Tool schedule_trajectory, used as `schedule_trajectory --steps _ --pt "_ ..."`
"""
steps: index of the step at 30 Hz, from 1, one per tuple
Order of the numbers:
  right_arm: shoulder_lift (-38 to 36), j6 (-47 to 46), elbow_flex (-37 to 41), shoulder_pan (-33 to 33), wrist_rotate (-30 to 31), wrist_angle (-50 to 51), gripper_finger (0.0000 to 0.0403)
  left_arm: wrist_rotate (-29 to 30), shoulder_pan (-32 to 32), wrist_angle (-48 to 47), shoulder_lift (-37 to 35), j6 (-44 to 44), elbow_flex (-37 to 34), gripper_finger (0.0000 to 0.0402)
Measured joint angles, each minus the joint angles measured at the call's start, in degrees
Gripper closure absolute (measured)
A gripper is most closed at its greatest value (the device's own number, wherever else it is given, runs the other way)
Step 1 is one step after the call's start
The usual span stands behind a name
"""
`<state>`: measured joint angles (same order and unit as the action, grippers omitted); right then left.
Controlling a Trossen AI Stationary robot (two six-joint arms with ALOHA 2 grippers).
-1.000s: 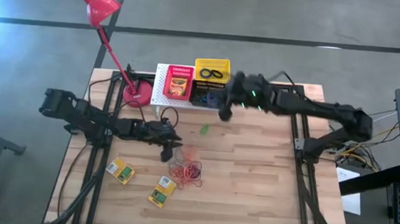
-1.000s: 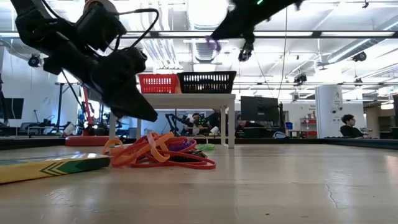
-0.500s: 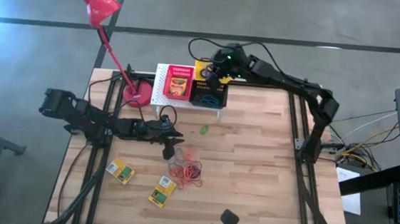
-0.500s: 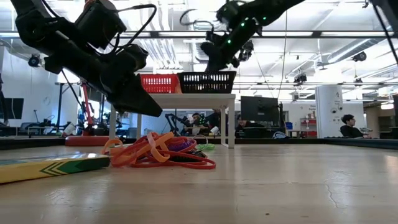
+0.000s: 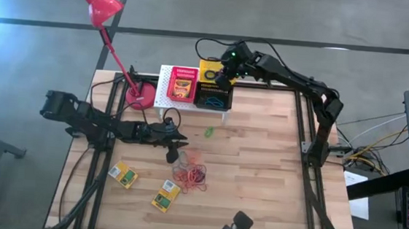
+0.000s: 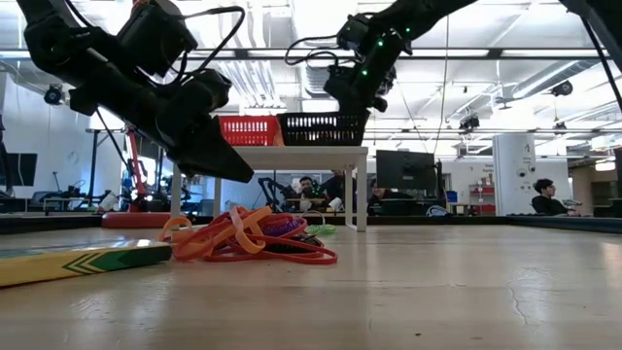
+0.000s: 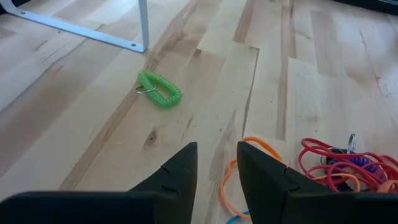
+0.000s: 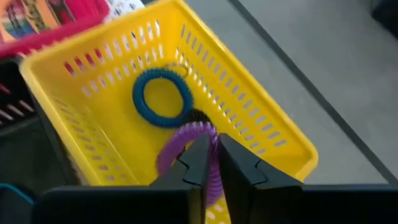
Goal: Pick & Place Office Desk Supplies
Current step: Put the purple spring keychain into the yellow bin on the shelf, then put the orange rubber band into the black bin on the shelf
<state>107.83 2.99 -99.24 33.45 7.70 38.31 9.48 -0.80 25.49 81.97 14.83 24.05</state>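
Nearest the front edge of the tabletop (image 5: 258,170) lie two flat yellow-and-green boxes (image 5: 124,175) and, just beyond them, the tangle of orange-red rubber bands (image 5: 191,175); my left end effector (image 7: 216,163) hovers low just beside that tangle, fingers a narrow gap apart and holding nothing. Farther back, a green coil ring (image 7: 159,91) lies alone on the wood near the white rack (image 5: 164,89). At the far edge my right end effector (image 8: 211,163) hangs over the yellow basket (image 8: 261,124), its fingers nearly closed on a purple coil ring (image 8: 186,140) that dangles above a blue coil ring (image 8: 163,96) on the basket floor.
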Motion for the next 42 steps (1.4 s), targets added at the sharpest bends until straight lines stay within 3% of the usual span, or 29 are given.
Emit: schedule_trajectory --steps 12,18,23,27,32,38,42 --pt "-4.7 1.2 0.1 -1.3 0.0 0.4 0.0264 0.0 0.0 0.0 0.0 0.2 0.0 0.0284" --pt "-11.7 1.7 5.1 -9.4 -0.3 1.4 0.0257 0.0 0.0 0.0 0.0 0.2 0.0 0.0284" --pt "-18.2 -1.5 16.6 -19.4 -0.2 -1.7 0.0269 -0.6 0.0 0.0 0.0 0.2 0.0 0.0284" --pt "-22.4 -8.1 29.2 -27.5 -0.2 -11.1 0.0278 -6.7 0.0 -0.1 0.0 -0.4 0.0 0.0284" --pt "-24.0 -15.2 45.5 -35.8 0.2 -33.6 0.0285 -15.1 -2.2 -2.8 0.0 -6.4 0.0 0.0284" --pt "-19.2 -18.0 59.2 -40.8 5.9 -66.4 0.0293 -13.1 -5.0 -3.2 0.0 -10.4 1.0 0.0281" --pt "-17.9 -18.6 62.4 -40.7 6.0 -70.9 0.03 -12.7 -4.8 -5.8 0.3 -8.8 2.9 0.0256"
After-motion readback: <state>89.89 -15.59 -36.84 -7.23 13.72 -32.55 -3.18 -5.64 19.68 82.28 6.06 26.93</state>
